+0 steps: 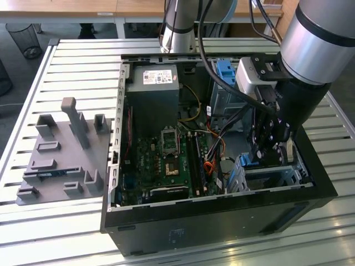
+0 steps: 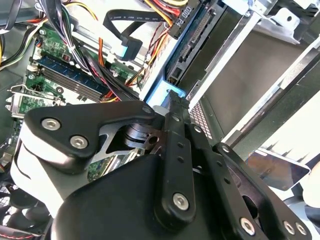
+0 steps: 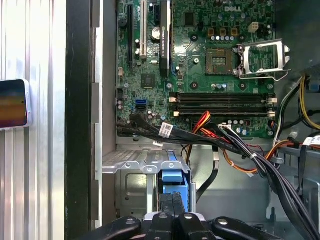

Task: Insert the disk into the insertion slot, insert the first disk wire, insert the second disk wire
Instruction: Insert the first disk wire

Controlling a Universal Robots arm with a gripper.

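Closed up with nothing pinched in it, the claw (image 3: 171, 196) has its tips right against the blue end of the disk (image 3: 175, 177). From the exterior view, the disk sits in the slot (image 1: 272, 176) down at four o'clock inside the case (image 1: 222, 213), with the arm reaching in over it; how deep the disk sits I cannot tell. Loose cables (image 3: 240, 150) run between the slot and the motherboard (image 1: 166, 160). Out at nine o'clock from the case, close beside it, a grey plate (image 1: 61, 158) lies on the slatted surface (image 1: 72, 55).
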